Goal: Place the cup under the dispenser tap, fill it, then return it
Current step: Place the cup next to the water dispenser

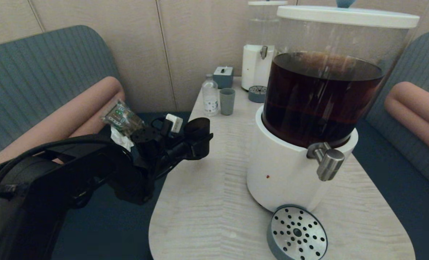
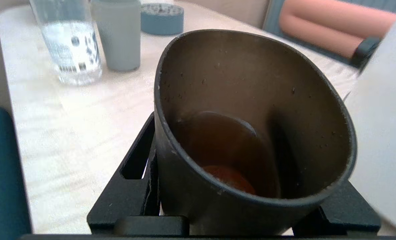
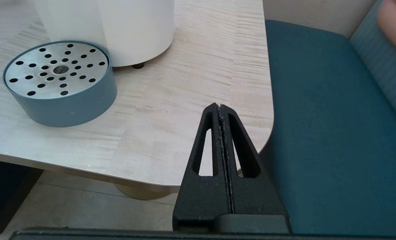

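My left gripper (image 1: 197, 144) is shut on the black cup (image 1: 198, 134), holding it upright at the table's left edge, well left of the big dispenser. In the left wrist view the cup (image 2: 251, 110) fills the picture between the two black fingers (image 2: 131, 186), with a little brown liquid at its bottom. The steel dispenser tap (image 1: 326, 160) sticks out of the white base (image 1: 283, 173) under the tank of dark liquid. Below it lies the round perforated drip tray (image 1: 296, 233), bare. My right gripper (image 3: 220, 110) hangs shut and empty beyond the table's near right corner; the head view does not show it.
At the back of the table (image 1: 207, 202) stand a clear bottle (image 1: 210, 94), a small grey-green cup (image 1: 227, 101), a grey box (image 1: 223, 76), and a smaller clear-liquid dispenser (image 1: 259, 54) with its own drip tray (image 1: 257, 93). Blue bench seats flank both sides.
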`<state>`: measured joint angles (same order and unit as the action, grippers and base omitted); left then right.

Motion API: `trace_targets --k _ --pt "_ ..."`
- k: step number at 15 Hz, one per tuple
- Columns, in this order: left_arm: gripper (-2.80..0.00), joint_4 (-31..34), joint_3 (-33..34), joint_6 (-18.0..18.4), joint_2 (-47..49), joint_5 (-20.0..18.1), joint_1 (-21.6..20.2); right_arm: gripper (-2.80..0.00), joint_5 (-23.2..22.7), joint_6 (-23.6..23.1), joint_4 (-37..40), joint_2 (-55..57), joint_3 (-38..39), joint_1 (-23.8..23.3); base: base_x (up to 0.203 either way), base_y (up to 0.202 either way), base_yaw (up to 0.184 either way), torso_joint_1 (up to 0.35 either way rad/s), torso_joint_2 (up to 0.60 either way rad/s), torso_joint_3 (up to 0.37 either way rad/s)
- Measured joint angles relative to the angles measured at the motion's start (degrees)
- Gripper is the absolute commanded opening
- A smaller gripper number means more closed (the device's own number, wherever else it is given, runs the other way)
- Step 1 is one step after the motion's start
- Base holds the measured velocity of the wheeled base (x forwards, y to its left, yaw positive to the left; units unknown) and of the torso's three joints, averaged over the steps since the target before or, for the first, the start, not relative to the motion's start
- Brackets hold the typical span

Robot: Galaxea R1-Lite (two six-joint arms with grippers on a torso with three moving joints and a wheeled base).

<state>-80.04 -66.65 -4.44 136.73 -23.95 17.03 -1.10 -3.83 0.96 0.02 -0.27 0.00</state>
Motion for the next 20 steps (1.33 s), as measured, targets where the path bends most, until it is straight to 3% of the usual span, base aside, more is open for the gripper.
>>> trace_targets --k 7,20 --pt "-2.80 -0.1 -2.9 0.1 5.3 0.1 -0.1 -2.80 0.0 0.0 0.0 0.0 0.0 0.0 0.000 0.000 0.000 0.000 0.00 0.000" --pt "-2.80 -0.1 -3.3 0.0 6.2 0.6 -0.1 -2.80 0.0 0.0 0.0 0.0 0.0 0.0 0.000 0.000 0.000 0.000 0.00 0.000"
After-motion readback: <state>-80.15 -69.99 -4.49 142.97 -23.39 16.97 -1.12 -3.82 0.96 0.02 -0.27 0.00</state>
